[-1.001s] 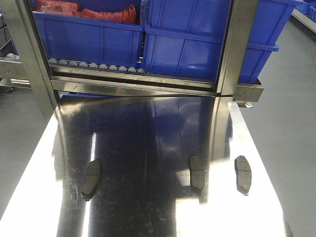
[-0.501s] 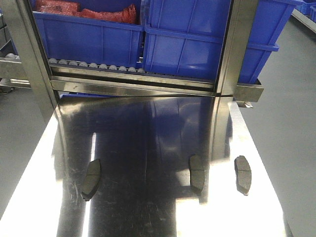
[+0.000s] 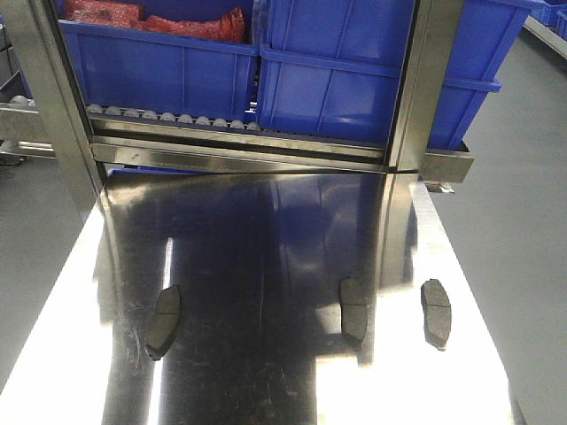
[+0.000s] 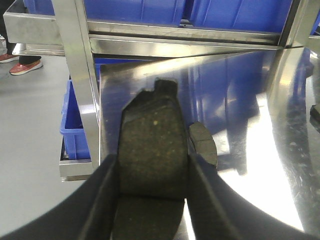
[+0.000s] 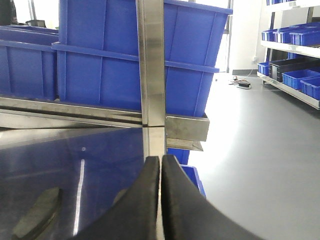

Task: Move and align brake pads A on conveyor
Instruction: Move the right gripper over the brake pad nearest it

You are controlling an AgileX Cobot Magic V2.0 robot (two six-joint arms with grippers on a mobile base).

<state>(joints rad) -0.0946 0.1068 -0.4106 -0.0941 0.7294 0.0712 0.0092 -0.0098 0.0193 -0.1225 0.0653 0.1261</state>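
Note:
Three brake pads A lie on the shiny steel tabletop (image 3: 266, 372) in the front view: one at the left (image 3: 164, 320), one at the middle (image 3: 353, 310), one at the right (image 3: 436, 312). In the left wrist view my left gripper (image 4: 150, 160) is shut on a further brake pad (image 4: 152, 135), held lengthwise between the black fingers, dark friction face up. Just beyond it another pad (image 4: 202, 144) rests on the steel. My right gripper (image 5: 160, 160) is shut with nothing in it, and a pad (image 5: 37, 215) lies to its lower left. The conveyor is the shiny steel tabletop. Neither gripper appears in the front view.
A steel roller rack (image 3: 248, 146) with blue bins (image 3: 354, 80) closes off the far end of the tabletop. Upright steel posts stand at its left (image 3: 53, 106) and right (image 3: 421, 88). Grey floor (image 3: 523, 248) drops away on both sides of the table.

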